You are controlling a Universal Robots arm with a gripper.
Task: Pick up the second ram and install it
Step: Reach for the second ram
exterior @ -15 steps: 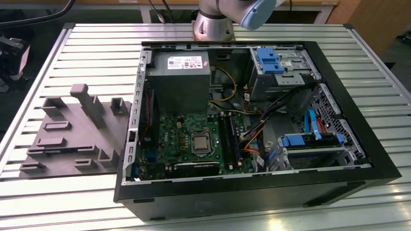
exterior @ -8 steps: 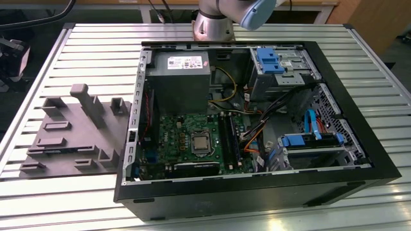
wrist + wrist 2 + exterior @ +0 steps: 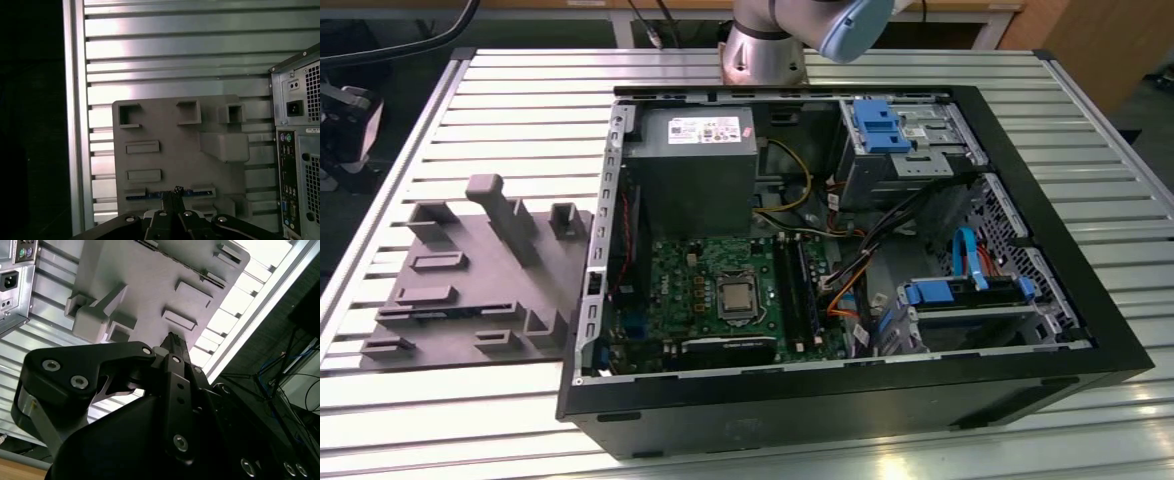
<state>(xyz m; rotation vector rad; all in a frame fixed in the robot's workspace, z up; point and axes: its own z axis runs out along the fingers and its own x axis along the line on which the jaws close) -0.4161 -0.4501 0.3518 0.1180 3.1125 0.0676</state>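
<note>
Gripper (image 3: 175,191) hovers above the second ram (image 3: 141,196) in grey fixture (image 3: 165,125).

Grey, seemingly plastic holder (image 3: 467,300) beside open computer case (image 3: 854,395).

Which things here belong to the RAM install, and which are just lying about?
Job: second ram in the grey fixture tray; gripper close by it; motherboard in the open PC case.
Idle: power supply; blue drive brackets; slatted table.
</note>
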